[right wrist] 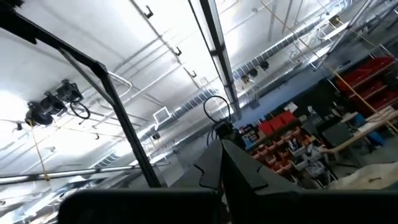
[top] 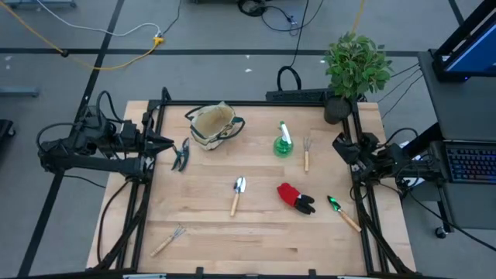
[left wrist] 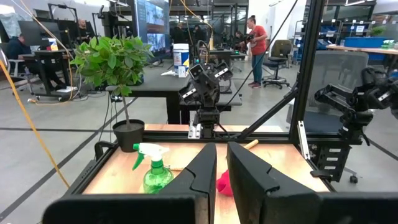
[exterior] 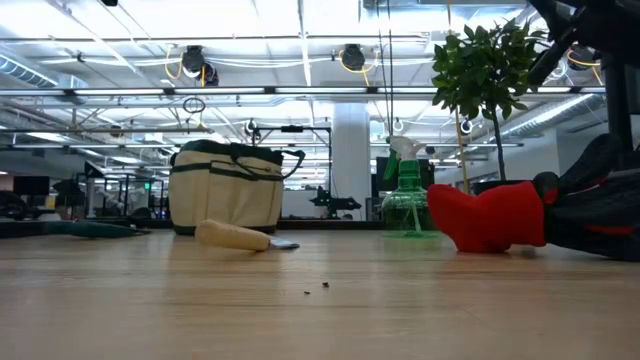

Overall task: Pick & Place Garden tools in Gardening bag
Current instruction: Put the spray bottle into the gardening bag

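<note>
While both arms wait at the table edges, left gripper [top: 167, 142] narrowly parted, right gripper [top: 339, 144] seemingly pressed together; gardening bag [top: 214, 125], pruning shears [top: 180, 156], gloves [top: 294, 197] lie untouched.

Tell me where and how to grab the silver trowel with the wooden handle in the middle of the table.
Grip the silver trowel by its wooden handle, coming straight down from above. It lies flat and alone on the table, blade toward the back edge, handle toward the front, so a tool closing across the rounded handle looks safer than pinching the thin blade.
</note>
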